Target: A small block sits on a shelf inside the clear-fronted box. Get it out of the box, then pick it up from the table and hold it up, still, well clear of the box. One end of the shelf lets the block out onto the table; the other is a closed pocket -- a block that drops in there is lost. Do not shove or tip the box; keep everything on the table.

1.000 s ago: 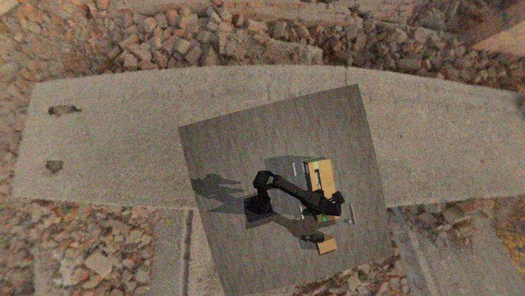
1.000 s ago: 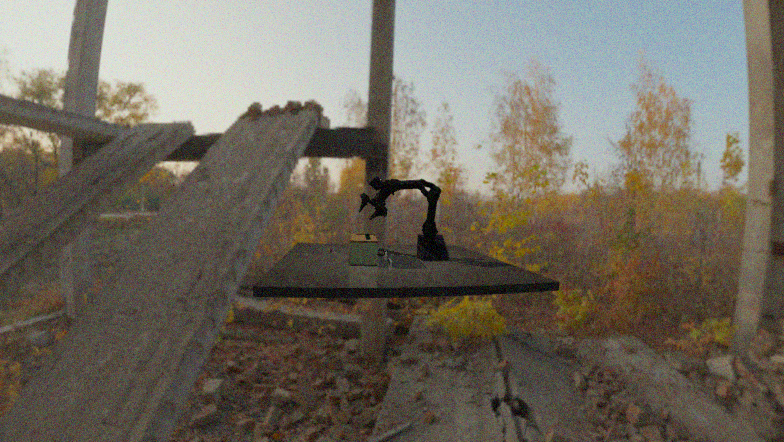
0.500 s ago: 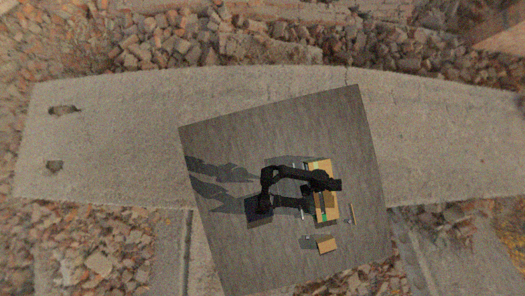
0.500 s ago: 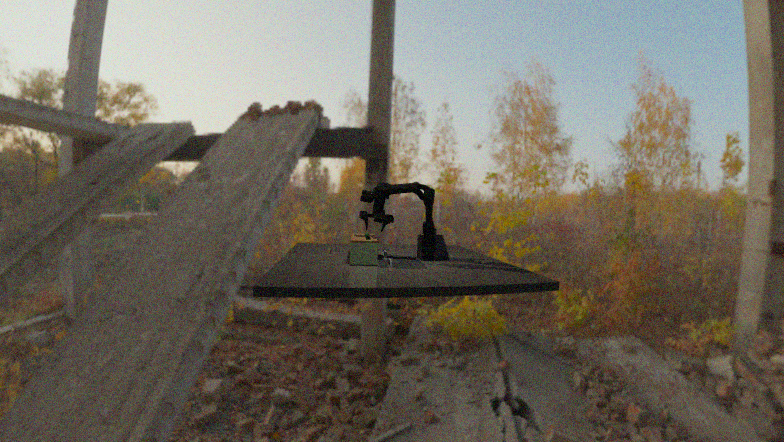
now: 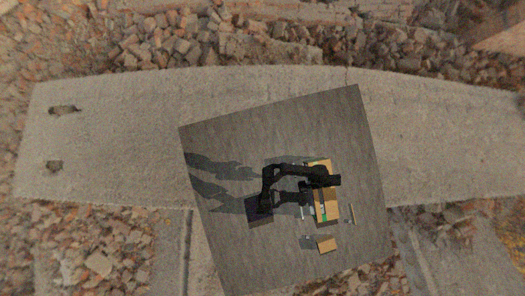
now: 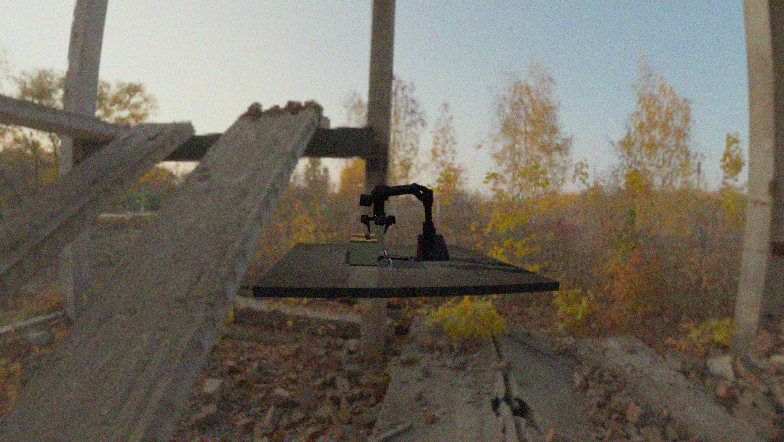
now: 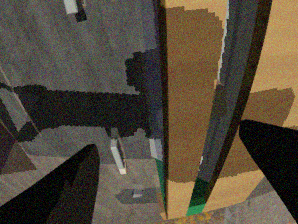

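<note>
The box [image 5: 332, 210] [image 6: 362, 254] [image 7: 192, 107] stands on the table, with a wooden top and a long slot in it. A green patch [image 5: 324, 217] [image 7: 196, 209] shows at one end. Pale pieces show in the slot and at the clear front; I cannot tell whether one of them is the block. The gripper [image 6: 377, 231] [image 7: 168, 134] is open and empty, pointing down above the box. In the wrist view one finger is on the table side of the front, the other over the top. The arm hides part of the box in the top view.
Pale bars [image 5: 302, 212] [image 7: 118, 159] lie in front of the box. A wooden block [image 5: 326, 245] stands off its green end, with a small grey piece [image 5: 307, 237] [image 7: 137, 193] in its shadow. A thin wooden strip [image 5: 353, 213] stands behind the box.
</note>
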Motion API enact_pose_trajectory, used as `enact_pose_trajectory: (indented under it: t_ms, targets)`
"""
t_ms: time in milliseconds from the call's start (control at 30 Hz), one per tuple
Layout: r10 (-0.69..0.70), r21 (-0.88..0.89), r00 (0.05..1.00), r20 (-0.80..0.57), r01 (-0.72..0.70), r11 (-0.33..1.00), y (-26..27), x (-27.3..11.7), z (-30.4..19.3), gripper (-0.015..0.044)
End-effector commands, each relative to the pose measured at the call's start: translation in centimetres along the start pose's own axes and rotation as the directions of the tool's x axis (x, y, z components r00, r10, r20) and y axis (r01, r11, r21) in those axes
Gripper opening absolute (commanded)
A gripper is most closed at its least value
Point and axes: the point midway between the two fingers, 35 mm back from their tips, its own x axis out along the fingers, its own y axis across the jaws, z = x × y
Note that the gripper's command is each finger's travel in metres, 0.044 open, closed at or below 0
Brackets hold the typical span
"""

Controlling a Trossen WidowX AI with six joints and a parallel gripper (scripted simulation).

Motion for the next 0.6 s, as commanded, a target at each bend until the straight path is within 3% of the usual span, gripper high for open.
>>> enact_pose_trajectory:
  t_ms: [0,567]
  targets:
    - [0.004,0.007,1.0,-0.003,-0.004,1.0,-0.1,0.6,0.1,0.04]
    - [0.003,0.007,1.0,-0.003,-0.003,1.0,-0.3,3.2,1.3,0.04]
